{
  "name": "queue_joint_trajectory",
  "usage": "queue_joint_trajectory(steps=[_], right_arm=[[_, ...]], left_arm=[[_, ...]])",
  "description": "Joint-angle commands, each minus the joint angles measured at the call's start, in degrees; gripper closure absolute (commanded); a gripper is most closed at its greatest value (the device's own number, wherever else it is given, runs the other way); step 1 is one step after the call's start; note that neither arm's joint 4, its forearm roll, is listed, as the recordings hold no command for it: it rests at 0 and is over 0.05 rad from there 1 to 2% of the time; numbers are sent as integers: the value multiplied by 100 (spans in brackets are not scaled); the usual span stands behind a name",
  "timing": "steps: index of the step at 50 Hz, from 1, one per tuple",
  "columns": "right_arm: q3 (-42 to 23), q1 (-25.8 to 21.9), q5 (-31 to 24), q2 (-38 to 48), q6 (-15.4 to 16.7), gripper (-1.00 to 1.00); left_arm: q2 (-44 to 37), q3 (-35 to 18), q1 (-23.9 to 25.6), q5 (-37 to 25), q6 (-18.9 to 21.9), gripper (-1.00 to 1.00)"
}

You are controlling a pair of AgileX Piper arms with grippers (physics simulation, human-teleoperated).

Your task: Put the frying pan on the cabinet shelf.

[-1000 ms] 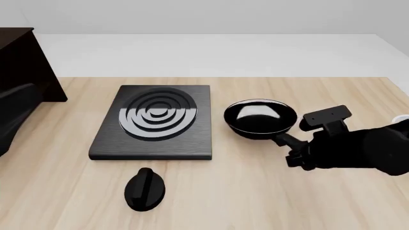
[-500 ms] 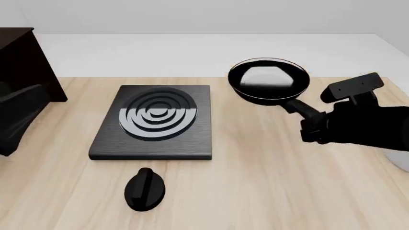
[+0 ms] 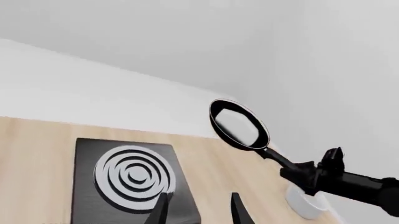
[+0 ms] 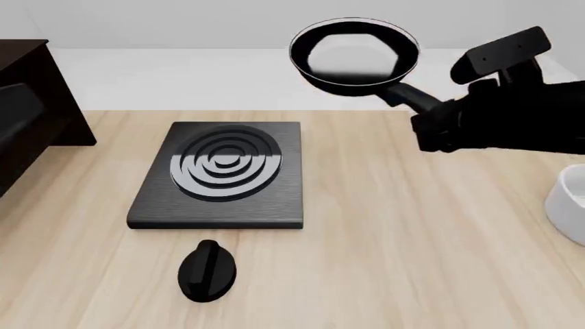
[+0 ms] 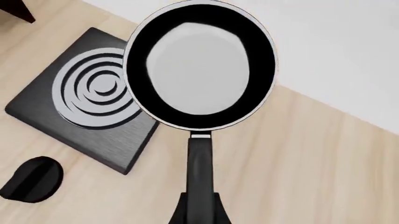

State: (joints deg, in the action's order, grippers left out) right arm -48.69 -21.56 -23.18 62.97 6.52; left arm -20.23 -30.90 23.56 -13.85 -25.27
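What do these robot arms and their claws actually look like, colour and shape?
The right arm is matte black and chunky, with a boxy black block on top. The left claw shows as two slim, dark tapered fingers. No cables, markings or sleeves are visible.

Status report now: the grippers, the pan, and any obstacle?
Right gripper shut on frying pan handle, pan held in the air. Left gripper open, empty. Cabinet far left; stove plate below the path.

Square black stove plate with silver rings, black oval knob just nearer — white bowl at the table's right edge.
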Motion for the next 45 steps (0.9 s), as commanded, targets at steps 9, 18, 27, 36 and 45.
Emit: queue_joint_trajectory(steps=[9,18,27,36,45], right_arm=[[-1535,-634,-343,498,58,100],[-2196,-1099,-476,887,136,100],[-2790,-1505,-645,1160,203,100],[-3189,-1857,-630,1414,211,100],[-3364,-2157,-521,1624,114,100]], left_arm=[[-689,-268,168,590,-1712,-100],[-768,-413,715,578,-1613,-100],[-744,-192,729,564,-1674,-100],[-527,-115,658,626,-1846,-100],[-456,-120,646,607,-1914,-100]])
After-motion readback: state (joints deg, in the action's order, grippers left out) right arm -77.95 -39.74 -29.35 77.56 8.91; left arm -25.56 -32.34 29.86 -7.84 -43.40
